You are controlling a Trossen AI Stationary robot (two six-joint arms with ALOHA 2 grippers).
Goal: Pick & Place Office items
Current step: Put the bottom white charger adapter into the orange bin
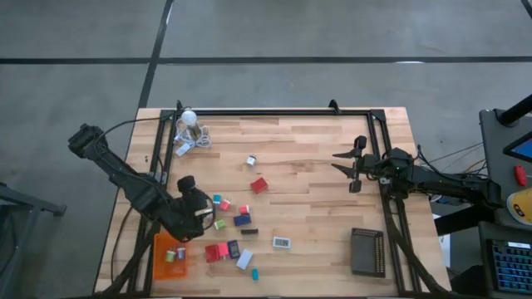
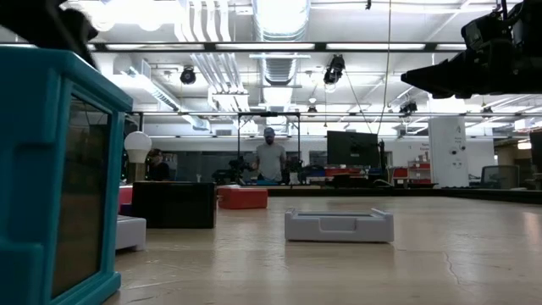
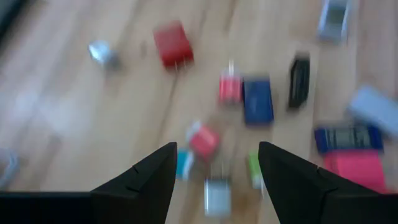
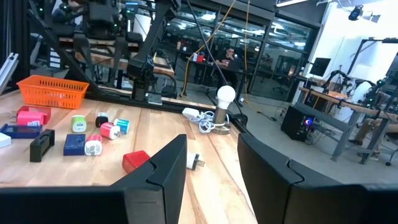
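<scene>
office items [image 1: 242, 219] scattered over the bench's [image 1: 307, 166] left-centre and near-left part, beside the orange tray [image 1: 169, 256] at the near-left corner. left pincer [image 3: 216, 163] hovering over a small pink, teal and green cluster, fingers spread, pinching nothing. right pincer [image 1: 352, 169] above bare wood near the right edge, parted and empty. black tray [image 1: 366, 251] near the right corner; wide open wood between.

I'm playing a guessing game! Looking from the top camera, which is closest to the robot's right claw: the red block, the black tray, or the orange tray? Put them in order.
Measured from the right gripper:
1. Red block, mid-table.
2. Black tray, at the table's right side near the front edge, only a little farther.
3. Orange tray, at the far left front corner, clearly farthest.
</scene>
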